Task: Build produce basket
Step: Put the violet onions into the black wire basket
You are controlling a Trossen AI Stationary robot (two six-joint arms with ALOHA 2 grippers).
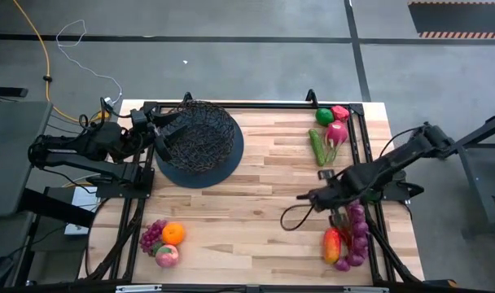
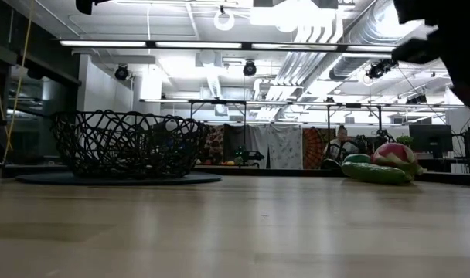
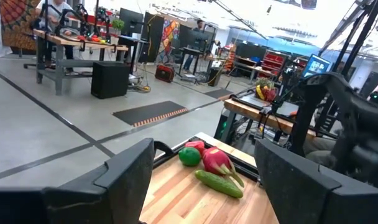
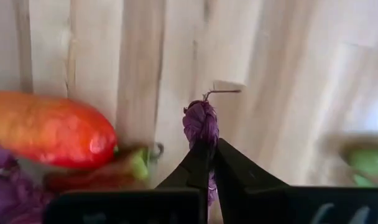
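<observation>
The basket [image 1: 200, 138], a black wire-mesh bowl on a dark round base, stands at the table's far left. My left gripper [image 3: 204, 180] hovers open and level beside its left rim [image 1: 158, 124], with nothing between its fingers. My right gripper [image 1: 339, 213] points down at the near right, shut on a string of purple onions. More purple onions [image 1: 358, 238] and a red-orange mango [image 1: 332, 244] lie just beside it on the table. A grape bunch [image 1: 152, 236], an orange [image 1: 173, 233] and a peach [image 1: 168, 255] lie near left. My right gripper pinches the onion string at its upper end [image 4: 202, 138] between its two fingertips. The fingers come from above, pointing down. The string sits below the fingertips with a thin wire stem [image 4: 223, 91] sticking out. Whether its lower end is clear of the table does not show.
A green pepper [image 1: 324, 116], a red pepper [image 1: 339, 112], a radish [image 1: 337, 132] and a cucumber [image 1: 317, 147] lie at the far right. A dark frame rail [image 1: 256, 106] runs along the table's edges. Bare boards stretch across the table's middle [image 1: 256, 195].
</observation>
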